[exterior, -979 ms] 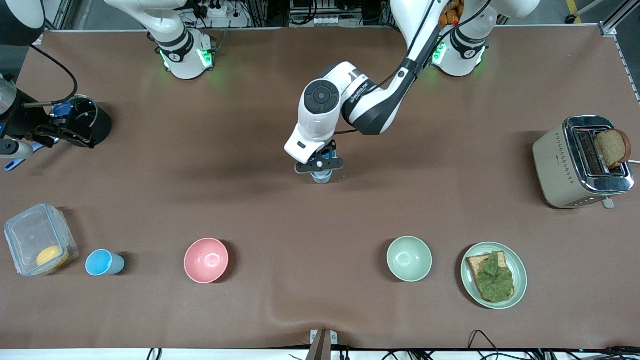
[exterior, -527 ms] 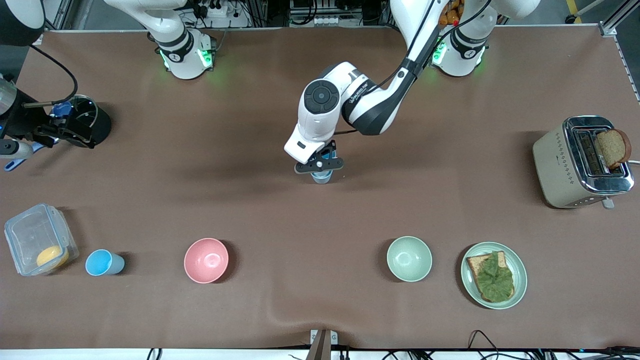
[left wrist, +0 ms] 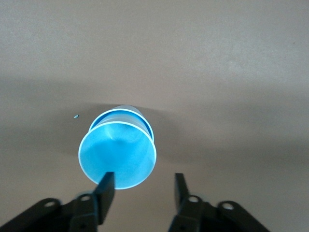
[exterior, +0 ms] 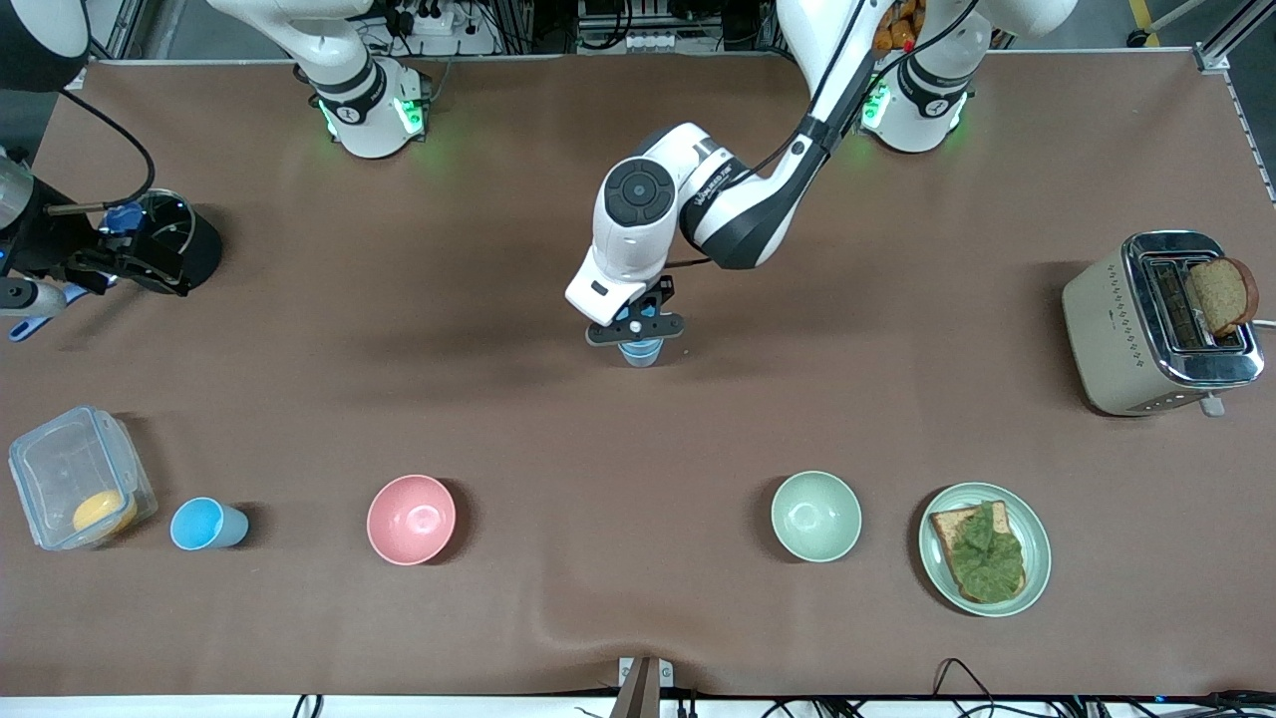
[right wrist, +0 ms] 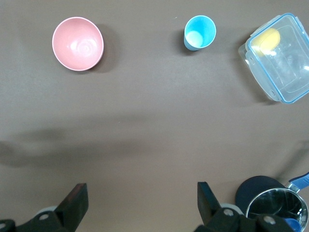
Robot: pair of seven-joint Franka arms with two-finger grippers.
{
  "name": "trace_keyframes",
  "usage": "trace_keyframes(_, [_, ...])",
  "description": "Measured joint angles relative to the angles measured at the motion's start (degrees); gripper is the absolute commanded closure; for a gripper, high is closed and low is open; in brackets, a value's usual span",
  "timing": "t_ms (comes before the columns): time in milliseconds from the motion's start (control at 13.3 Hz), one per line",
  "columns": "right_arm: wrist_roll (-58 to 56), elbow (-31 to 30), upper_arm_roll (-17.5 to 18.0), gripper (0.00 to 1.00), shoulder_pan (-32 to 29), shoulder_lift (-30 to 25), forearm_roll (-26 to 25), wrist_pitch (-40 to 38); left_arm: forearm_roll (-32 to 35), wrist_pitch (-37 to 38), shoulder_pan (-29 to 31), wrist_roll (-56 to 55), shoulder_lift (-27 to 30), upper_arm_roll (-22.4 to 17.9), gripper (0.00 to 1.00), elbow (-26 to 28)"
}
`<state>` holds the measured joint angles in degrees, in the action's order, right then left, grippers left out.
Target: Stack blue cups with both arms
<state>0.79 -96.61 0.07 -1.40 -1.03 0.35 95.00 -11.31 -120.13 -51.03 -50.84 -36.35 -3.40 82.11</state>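
While my left gripper [exterior: 638, 327] hangs over 2 nested blue cups [left wrist: 117, 153] mid-table, its jaws stand apart, gripping nothing.
One fingertip [left wrist: 107, 186] overlaps the top rim; bare cloth lies all around. My right gripper [right wrist: 140, 205] waits wide open and empty near the pot [right wrist: 275, 207]. Third blue cup [exterior: 206, 524] stands between container [exterior: 78, 477] and pink bowl [exterior: 411, 519], near the table [exterior: 638, 618] front edge.

Two nested blue cups [left wrist: 117, 154] I see upright mid-table, light-blue insides, a lone blue cup [exterior: 206, 524] upright beside the clear container [exterior: 78, 477], yellow lump inside.
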Motion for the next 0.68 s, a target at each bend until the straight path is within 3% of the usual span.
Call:
trace_keyframes(75, [0.0, 0.0, 0.0, 0.0, 0.0, 0.0, 0.0, 0.0, 0.0, -0.06, 0.02, 0.0, 0.08, -0.16, 0.0, -0.29])
trace_keyframes(301, [0.0, 0.0, 0.01, 0.0, 0.0, 0.0, 0.0, 0.0, 0.0, 1.47, 1.48, -0.04, 2.72, -2.29, 0.0, -0.67])
trace_keyframes(678, [0.0, 0.0, 0.04, 0.0, 0.0, 0.0, 0.0, 0.0, 4.65, 13.99, 11.39, 3.31, 14.58, -2.83, 0.0, 2.32])
